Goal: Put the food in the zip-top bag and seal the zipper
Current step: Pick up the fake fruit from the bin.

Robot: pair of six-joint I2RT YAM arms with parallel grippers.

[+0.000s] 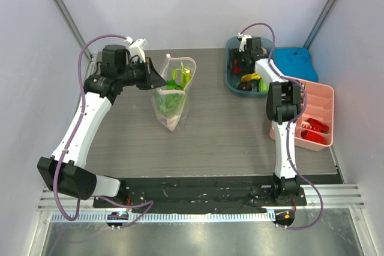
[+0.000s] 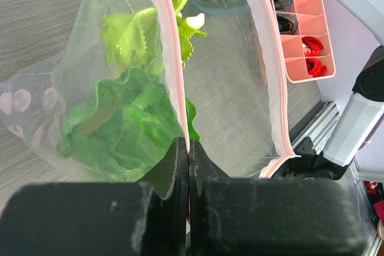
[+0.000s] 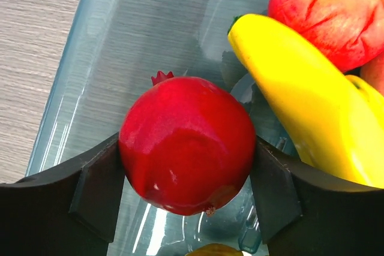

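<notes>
Pink zipper strip (image 2: 170, 58) sits pinched in the clenched left gripper (image 2: 188, 148), holding the clear bag (image 1: 171, 107) upright and mouth-open over the desk (image 1: 228, 142), bare room all round — lettuce (image 2: 120, 125) and celery (image 2: 127, 35) lie inside. The right gripper (image 3: 187, 151) grasps the red fruit (image 3: 187, 136) in the blue tray (image 3: 120, 40), near its wall, a banana (image 3: 294, 100) just beside.

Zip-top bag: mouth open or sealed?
Open. In the left wrist view the two pink strips of the zipper stand far apart; the left pincer is shut on one strip, and lettuce shows inside.
</notes>
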